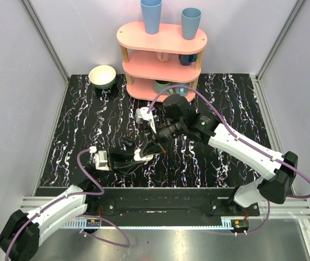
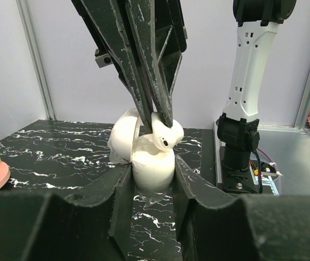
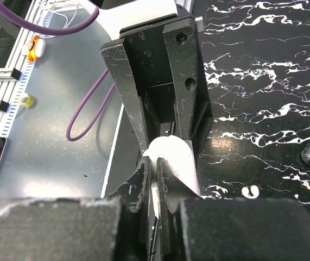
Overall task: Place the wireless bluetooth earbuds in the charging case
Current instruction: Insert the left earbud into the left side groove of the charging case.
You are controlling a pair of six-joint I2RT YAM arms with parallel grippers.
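Right claw (image 2: 158,120) pinches earbud (image 2: 168,136) at charging case (image 2: 152,166) opening.

Bright, even light, soft shadows; wrist-view foregrounds slightly blurred.

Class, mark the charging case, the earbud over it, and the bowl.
charging case (image 2: 153,169), left wrist view, front of its lower shell.
earbud (image 2: 168,133), left wrist view, its rounded body.
bowl (image 1: 103,84), top external view, its outer wall.
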